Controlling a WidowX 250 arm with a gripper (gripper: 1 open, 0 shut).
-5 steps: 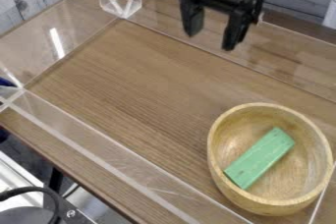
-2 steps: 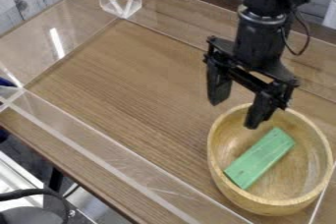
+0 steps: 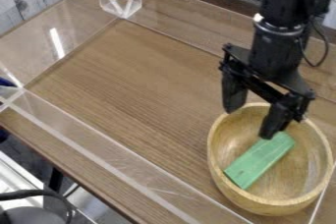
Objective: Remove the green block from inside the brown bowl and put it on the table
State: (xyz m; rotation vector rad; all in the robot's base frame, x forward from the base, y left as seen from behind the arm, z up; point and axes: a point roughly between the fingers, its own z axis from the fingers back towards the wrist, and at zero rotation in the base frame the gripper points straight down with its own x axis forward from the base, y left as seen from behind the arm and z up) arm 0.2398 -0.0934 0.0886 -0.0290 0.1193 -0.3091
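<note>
Just a flat bright green block [image 3: 258,159] slantwise in the brown bowl [image 3: 234,126], pincer [image 3: 257,104] apart above.

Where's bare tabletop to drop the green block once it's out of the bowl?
Most of the table is bare: the wide stretch left of the brown bowl, out to the clear walls. It is crowded only at the lower right, where the open gripper hangs over the bowl's rim above the green block.

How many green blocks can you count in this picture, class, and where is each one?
1. The green block lies inside the brown bowl at the lower right of the table, just below the open gripper. No others show.
</note>
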